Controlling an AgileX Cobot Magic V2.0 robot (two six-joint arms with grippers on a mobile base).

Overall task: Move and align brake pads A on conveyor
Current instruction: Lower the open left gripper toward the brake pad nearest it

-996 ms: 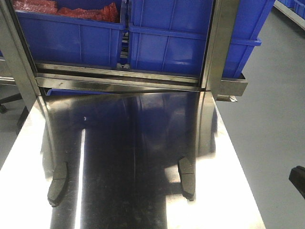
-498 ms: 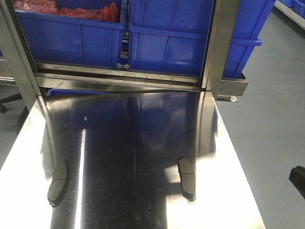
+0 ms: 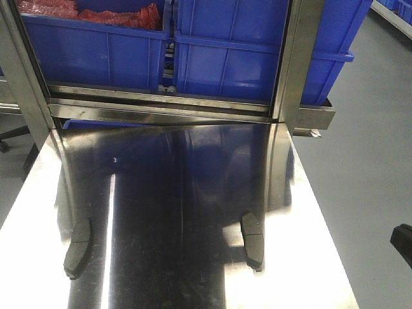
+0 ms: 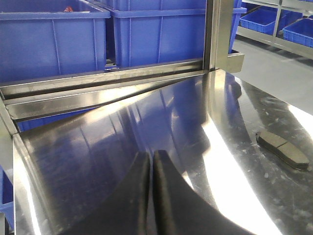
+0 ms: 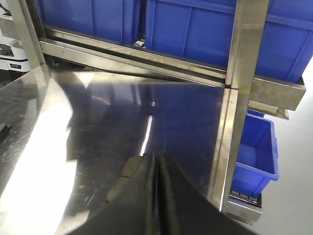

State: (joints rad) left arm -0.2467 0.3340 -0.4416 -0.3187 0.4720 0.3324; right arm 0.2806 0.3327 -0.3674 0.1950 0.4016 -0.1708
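Two brake pads A lie flat on the shiny steel table: one at the front left, one at the front right. The conveyor is this steel surface. Only my right gripper appears in the front view. In the left wrist view my left gripper is shut and empty above the steel, with a pad well off to its right. My right gripper is also shut and empty. A pad lies just left of its fingers, partly hidden behind them.
Blue plastic bins fill a steel rack at the table's far edge, one holding red parts. A steel upright stands at the back right. Grey floor lies past the table's right edge, and my right gripper shows there.
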